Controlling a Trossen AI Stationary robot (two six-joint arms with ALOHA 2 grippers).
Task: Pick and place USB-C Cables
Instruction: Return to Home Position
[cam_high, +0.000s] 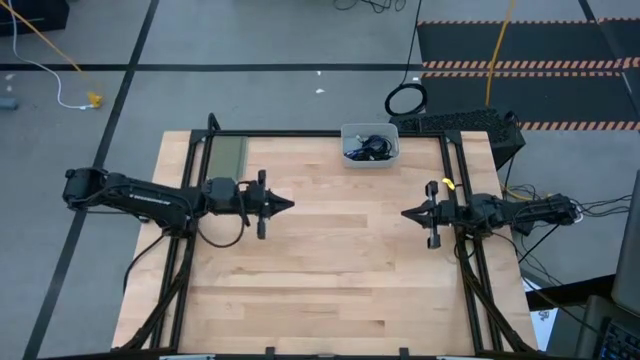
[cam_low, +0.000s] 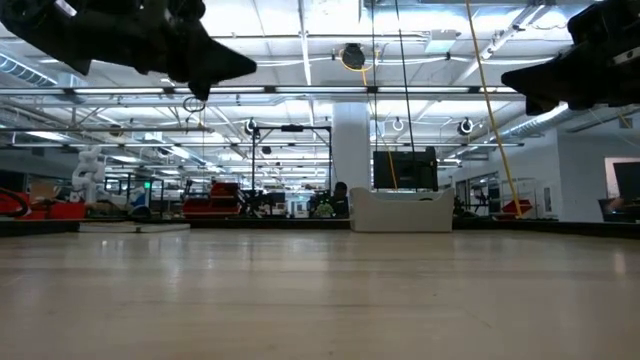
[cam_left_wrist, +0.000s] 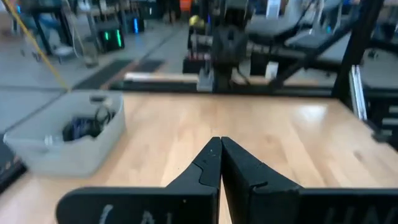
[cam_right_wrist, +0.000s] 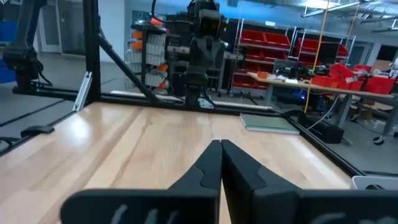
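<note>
1. High view puts the USB-C cables, a dark tangle, inside the white bin at the table's far edge, so I judge the placing done.
2. My left gripper and right gripper hover well apart over the table, facing each other, fingers pressed together on nothing: a parked pose, I judge.
3. A green pad lies near the left arm; nothing blocks either arm.

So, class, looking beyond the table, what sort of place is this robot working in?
Probably a robotics lab or industrial workshop: racks of red storage bins, a high strip-lit ceiling, and hazard-striped floor mats.
</note>
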